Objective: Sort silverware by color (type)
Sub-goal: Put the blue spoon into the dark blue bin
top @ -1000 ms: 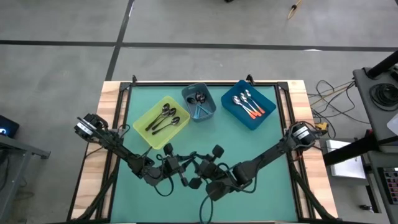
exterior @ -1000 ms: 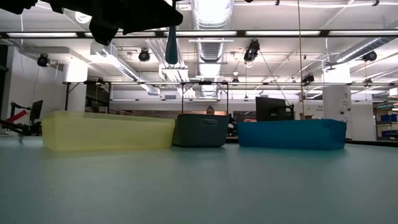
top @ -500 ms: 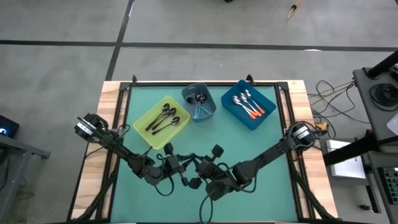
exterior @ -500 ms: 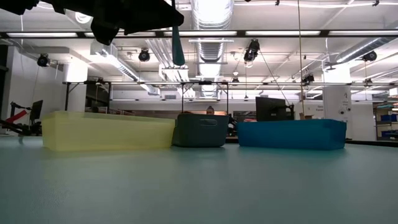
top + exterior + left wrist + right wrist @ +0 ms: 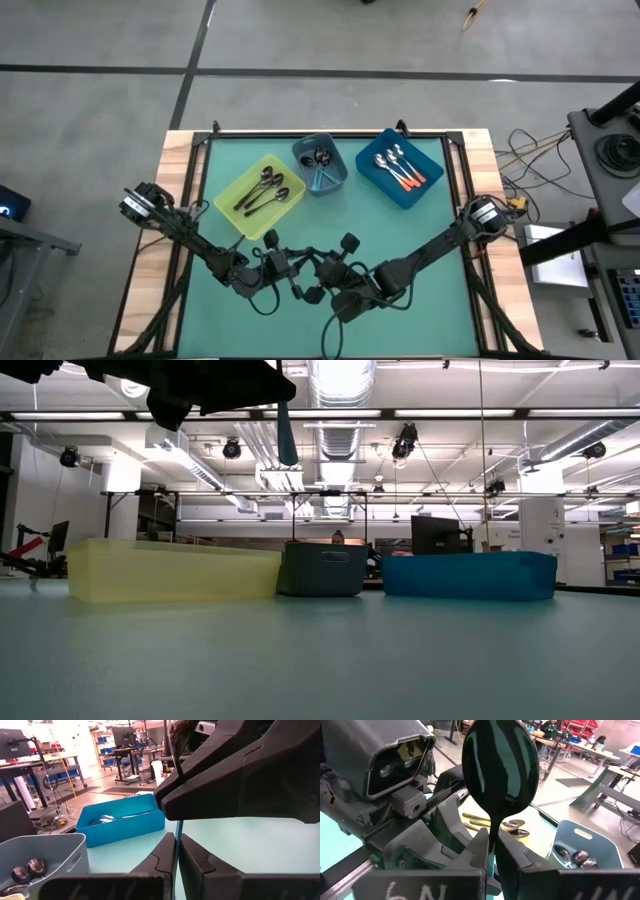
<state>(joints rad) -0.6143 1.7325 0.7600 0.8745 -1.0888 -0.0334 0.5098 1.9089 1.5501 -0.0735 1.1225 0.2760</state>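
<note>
— Light blue handle: where is that spoon (image 5: pixel 500 767) held?

— Above the desk's near middle, clamped between the right gripper (image 5: pixel 491 851) and the left gripper (image 5: pixel 175 851), both clenched on it. Other spoons (image 5: pixel 262 190) are kept in the bins.

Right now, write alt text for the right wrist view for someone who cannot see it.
A spoon stands upright with its shiny bowl close to the camera, its thin handle pinched in the shut right gripper. The left gripper sits just behind it, shut on the same handle. Farther off, spoons lie in a yellow bin and a grey-blue bin.
</note>
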